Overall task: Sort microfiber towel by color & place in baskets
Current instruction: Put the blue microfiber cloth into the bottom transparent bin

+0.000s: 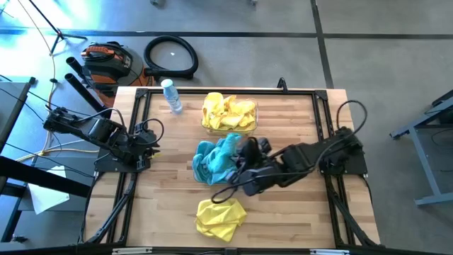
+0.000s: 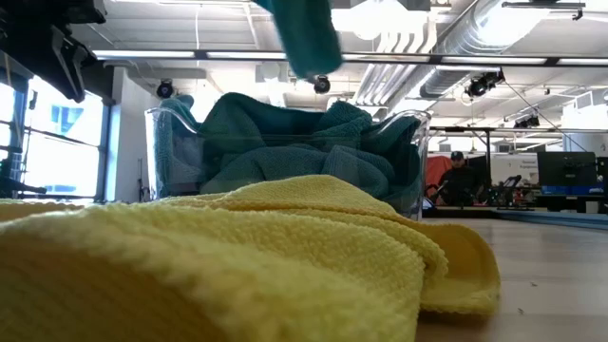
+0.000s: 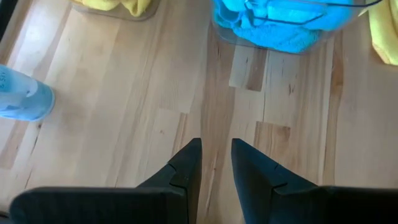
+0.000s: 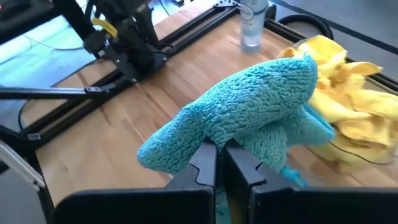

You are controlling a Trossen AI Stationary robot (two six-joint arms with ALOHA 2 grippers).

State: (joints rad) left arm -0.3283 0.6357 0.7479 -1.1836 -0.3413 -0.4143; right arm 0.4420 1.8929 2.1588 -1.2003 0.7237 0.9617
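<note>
My right gripper [image 4: 219,149] is shut on a teal microfiber towel [image 4: 249,106], held over the clear basket [image 2: 408,142] of teal towels [image 1: 211,164] at the table's middle. In the low view this towel [image 2: 302,33] hangs above that basket. A second clear basket [image 1: 251,106] at the far middle holds yellow towels [image 1: 228,113]. One loose yellow towel [image 1: 221,217] lies flat on the table near the front edge. My left gripper [image 3: 216,146] waits open over bare wood at the table's left [image 1: 148,139], with nothing between its fingers. My right gripper pinches a bunched part of the teal towel's underside [image 4: 217,138] between its two fingers. The fingers come slanting down from the table's right side. The cloth billows up and over the fingertips to both sides, slack and lifted clear of the basket below.
A clear water bottle [image 1: 171,96] stands at the far left of the table, beside the yellow basket. Black frame rails [image 1: 131,177] run along the table's left and right sides. Bare wood lies between my left gripper and the teal basket.
</note>
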